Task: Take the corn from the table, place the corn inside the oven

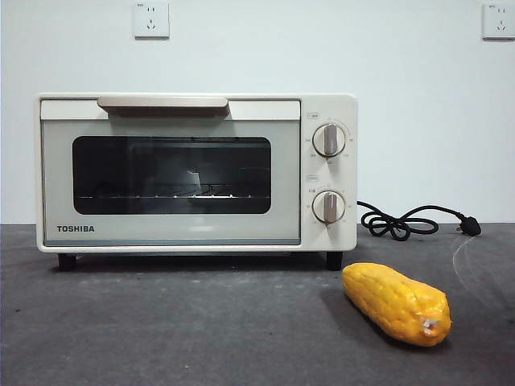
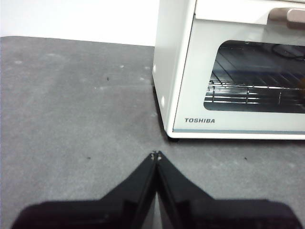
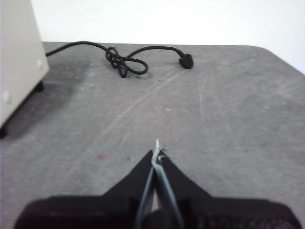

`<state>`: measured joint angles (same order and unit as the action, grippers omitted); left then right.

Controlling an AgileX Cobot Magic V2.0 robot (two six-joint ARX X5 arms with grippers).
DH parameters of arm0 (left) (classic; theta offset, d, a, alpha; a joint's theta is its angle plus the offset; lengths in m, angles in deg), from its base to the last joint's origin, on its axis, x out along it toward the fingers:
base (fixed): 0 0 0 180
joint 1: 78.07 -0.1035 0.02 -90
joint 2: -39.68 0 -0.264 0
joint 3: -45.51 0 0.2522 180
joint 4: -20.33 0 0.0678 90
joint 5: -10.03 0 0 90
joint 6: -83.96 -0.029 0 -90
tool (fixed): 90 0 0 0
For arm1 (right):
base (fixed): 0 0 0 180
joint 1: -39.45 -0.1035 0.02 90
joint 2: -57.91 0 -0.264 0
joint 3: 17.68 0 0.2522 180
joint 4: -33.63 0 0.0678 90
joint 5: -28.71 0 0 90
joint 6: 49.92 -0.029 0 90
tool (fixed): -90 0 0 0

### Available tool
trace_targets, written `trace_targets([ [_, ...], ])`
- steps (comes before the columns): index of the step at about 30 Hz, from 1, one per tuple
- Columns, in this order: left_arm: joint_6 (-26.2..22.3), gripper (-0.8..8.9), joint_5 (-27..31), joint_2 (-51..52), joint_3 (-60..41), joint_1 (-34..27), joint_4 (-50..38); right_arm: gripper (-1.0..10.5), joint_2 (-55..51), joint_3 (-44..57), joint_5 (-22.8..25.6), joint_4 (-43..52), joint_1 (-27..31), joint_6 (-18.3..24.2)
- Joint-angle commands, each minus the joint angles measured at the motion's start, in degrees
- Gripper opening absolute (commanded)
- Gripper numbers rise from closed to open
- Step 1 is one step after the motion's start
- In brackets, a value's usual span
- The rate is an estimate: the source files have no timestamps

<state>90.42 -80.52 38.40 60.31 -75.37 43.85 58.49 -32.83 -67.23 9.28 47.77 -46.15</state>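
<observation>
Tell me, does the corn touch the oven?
Apart. The front view shows bare table between the corn and the oven.

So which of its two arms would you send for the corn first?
Probably the right. The corn lies on the table off the oven's knob side, where the right gripper waits near the cord; the left gripper faces the door's far end.

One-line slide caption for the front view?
Corn lies on the table before the closed TOSHIBA oven; cord coiled behind.
</observation>
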Motion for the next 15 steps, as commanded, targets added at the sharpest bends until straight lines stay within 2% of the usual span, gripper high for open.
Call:
trace_targets([
  [1,0.3,-0.04,0.0,0.0,-0.5,0.2,-1.6,0.0,-0.1,0.5,-2.3,0.3,0.0,-11.6],
  [4,6.3,-0.04,-3.6,0.0,-0.5,0.2,-0.4,0.0,0.0,0.4,-5.8,0.2,0.0,-27.5],
  [6,10.5,-0.05,-7.1,-0.4,-0.4,0.2,-0.3,0.0,0.0,0.3,-8.8,0.3,0.0,-33.0],
  [8,14.0,-0.06,-10.6,-1.1,-0.3,0.4,-0.3,0.0,0.0,0.3,-13.4,0.3,0.0,-35.7],
  [11,19.3,-0.06,-16.3,-2.9,-0.2,0.4,-0.3,0.0,0.5,0.3,-20.1,0.3,0.0,-36.6],
  [13,19.5,-0.06,-20.2,-4.3,-0.2,0.4,-0.3,0.0,0.7,0.2,-21.6,0.4,0.0,-36.5],
  [15,19.5,-0.05,-22.7,-5.4,-0.2,0.4,-0.3,0.0,0.7,0.2,-20.5,0.4,0.0,-36.4],
])
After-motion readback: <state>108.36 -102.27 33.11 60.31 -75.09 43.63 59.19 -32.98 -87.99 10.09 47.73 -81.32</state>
